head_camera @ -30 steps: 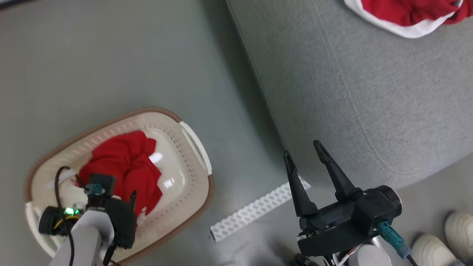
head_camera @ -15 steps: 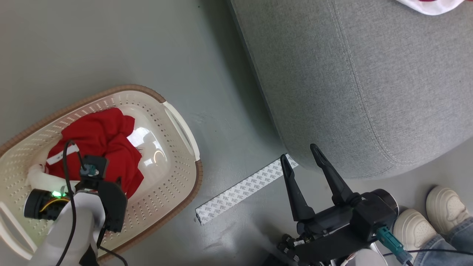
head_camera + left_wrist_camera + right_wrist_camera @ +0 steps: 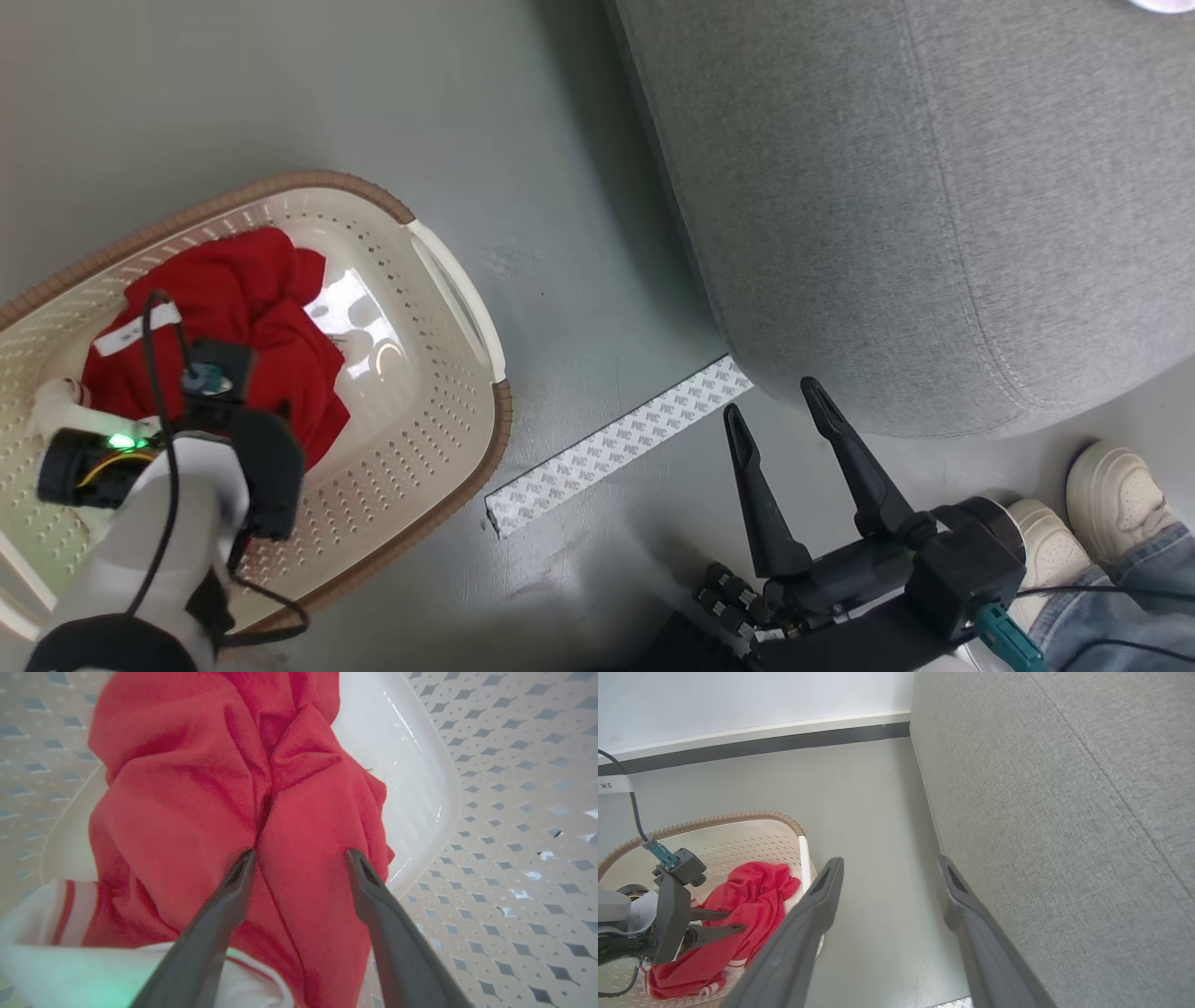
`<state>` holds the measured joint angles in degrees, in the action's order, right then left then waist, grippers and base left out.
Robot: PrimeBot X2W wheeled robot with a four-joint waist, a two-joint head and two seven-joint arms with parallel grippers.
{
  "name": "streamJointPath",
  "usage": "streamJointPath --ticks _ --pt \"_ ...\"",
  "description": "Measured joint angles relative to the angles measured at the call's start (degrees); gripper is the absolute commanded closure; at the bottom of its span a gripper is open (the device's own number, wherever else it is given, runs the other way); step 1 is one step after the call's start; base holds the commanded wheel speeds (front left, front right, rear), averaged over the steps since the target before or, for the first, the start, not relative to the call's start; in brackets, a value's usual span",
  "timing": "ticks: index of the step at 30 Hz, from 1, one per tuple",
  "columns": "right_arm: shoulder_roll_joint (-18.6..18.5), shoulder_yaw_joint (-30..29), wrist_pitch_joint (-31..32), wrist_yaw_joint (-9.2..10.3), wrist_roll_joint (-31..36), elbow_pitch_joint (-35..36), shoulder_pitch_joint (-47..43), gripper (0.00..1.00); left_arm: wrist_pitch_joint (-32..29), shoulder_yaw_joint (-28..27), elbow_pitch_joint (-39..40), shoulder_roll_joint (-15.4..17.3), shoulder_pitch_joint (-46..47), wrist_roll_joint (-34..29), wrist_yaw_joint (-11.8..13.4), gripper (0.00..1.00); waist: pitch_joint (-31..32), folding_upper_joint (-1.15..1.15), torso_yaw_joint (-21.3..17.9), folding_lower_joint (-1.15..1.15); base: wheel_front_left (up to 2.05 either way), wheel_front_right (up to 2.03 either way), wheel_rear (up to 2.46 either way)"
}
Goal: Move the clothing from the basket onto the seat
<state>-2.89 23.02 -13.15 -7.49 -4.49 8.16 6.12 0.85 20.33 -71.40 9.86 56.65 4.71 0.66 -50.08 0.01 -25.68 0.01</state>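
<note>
The grey floor (image 3: 280, 93) is smooth and runs open from 9 o'clock to 12 o'clock in the head view. A bare lane of it passes between the two big things. In the right wrist view it ends at a dark baseboard (image 3: 761, 742) under a pale wall (image 3: 738, 700).

The seat (image 3: 915, 205) takes up the head view from 12 o'clock round to 3 o'clock. Its rounded corner bulges toward 6 o'clock, a seam line follows that curve, and its long edge drops straight to the floor.

The basket (image 3: 448, 439) sits on the floor at 8 o'clock, well apart from the seat. Its brown rim curves over the top and a white handle lies on the side toward 3 o'clock.

The clothing (image 3: 233, 289) lies crumpled inside the basket toward its 10 o'clock wall. It is red with a white band, and bare glossy bottom shows beside it.

A patterned white strip (image 3: 616, 448) lies flat on the floor. It slants from the seat's corner toward 8 o'clock and stops just short of the basket.

A person's pale shoes (image 3: 1116, 490) stand at 4 o'clock, near the seat's corner.

The right pincer (image 3: 773, 399) hangs at 5 o'clock over bare floor, just beside the seat's corner. It is spread wide and has nothing in it.

The left pincer (image 3: 301, 854) is down inside the basket with its fingers spread wide. The tips are at the red fabric, astride a fold, and it grips nothing.
</note>
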Motion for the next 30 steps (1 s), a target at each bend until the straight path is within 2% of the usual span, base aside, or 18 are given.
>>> streamJointPath --ticks 4,5,7,8,17,20,24,26,30 --pt "0.01 0.16 0.02 0.00 -0.02 0.54 -1.09 0.00 -0.30 0.54 -1.09 0.94 0.07 0.03 0.01 0.00 -0.71 0.00 0.03 0.00 0.00 0.00 0.00" --pt "0.00 0.15 0.02 0.00 -0.02 0.66 -1.19 0.00 -0.45 0.88 -1.24 1.04 0.11 -0.14 0.10 0.28 -0.78 0.00 0.00 0.00 0.00 0.00 0.00" --pt "0.00 0.13 0.02 0.00 -0.03 1.00 -1.25 0.00 -0.91 1.37 -1.53 1.27 0.34 -0.35 0.08 0.94 -0.83 -0.01 0.00 0.00 0.00 0.00 0.00" --pt "0.00 0.09 0.02 0.00 -0.05 1.13 -1.41 0.00 -1.07 1.71 -1.63 1.48 0.44 -0.48 0.01 1.00 -0.85 -0.01 0.02 0.00 0.00 0.00 0.00" --pt "0.00 1.32 0.01 0.00 -0.60 -0.33 0.48 0.00 0.53 1.38 -2.09 1.14 0.56 0.96 -0.67 1.00 -0.22 -0.01 -0.19 -0.01 0.00 0.00 0.00" --pt "0.03 1.88 -0.24 0.00 -0.80 -1.65 2.25 0.00 1.21 -0.08 -2.18 0.30 -0.29 3.64 -2.72 1.00 0.67 -0.01 -0.45 -0.01 0.00 0.00 0.00" --pt "0.07 1.40 0.02 0.00 -0.10 -3.27 3.37 0.00 2.92 -0.41 -2.18 -2.31 -0.59 4.90 -3.93 1.00 2.50 -0.01 -0.03 -0.01 0.00 0.00 0.00" --pt "0.07 0.81 0.60 0.00 0.68 -4.60 4.41 0.00 4.67 -1.30 -2.25 -3.98 -1.76 7.12 -5.68 1.00 4.49 -0.01 0.71 -0.01 0.00 0.00 0.00" --pt "0.13 0.64 1.70 0.00 1.88 -7.10 5.43 0.00 7.64 -1.67 -2.19 -5.35 -3.37 9.76 -7.49 1.00 8.32 -0.01 1.92 -0.01 0.00 0.00 0.00"
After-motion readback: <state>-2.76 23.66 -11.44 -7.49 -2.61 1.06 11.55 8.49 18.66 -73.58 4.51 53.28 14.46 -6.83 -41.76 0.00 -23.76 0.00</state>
